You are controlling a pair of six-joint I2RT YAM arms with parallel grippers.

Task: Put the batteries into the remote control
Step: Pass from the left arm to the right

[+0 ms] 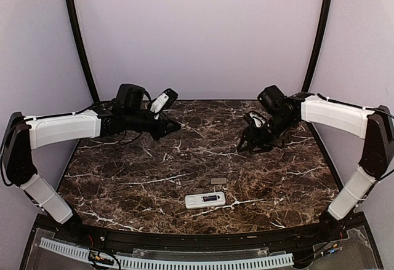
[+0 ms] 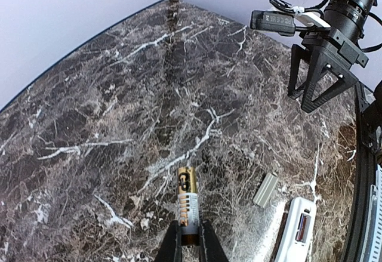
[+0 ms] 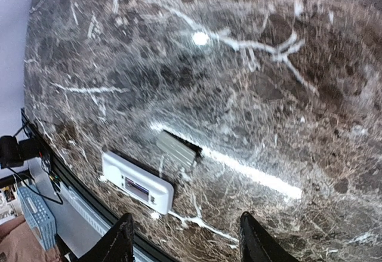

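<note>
left gripper [image 2: 190,233] clamped on battery [image 2: 187,202] tail | right gripper [image 2: 318,92] apart | risk: battery pivots, misses remote control [image 1: 205,200]

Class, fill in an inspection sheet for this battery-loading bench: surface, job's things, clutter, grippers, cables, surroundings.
Surface: veined dark marble table.
Job's things: remote control near the front edge, compartment open and facing up; one battery held in the left gripper.
Clutter: small grey cover piece beside the remote.
Grippers: left shut on the battery; right gripper open, empty, above the table.
Cables: black cables looped at the right wrist.
Surroundings: plain pale walls.
</note>
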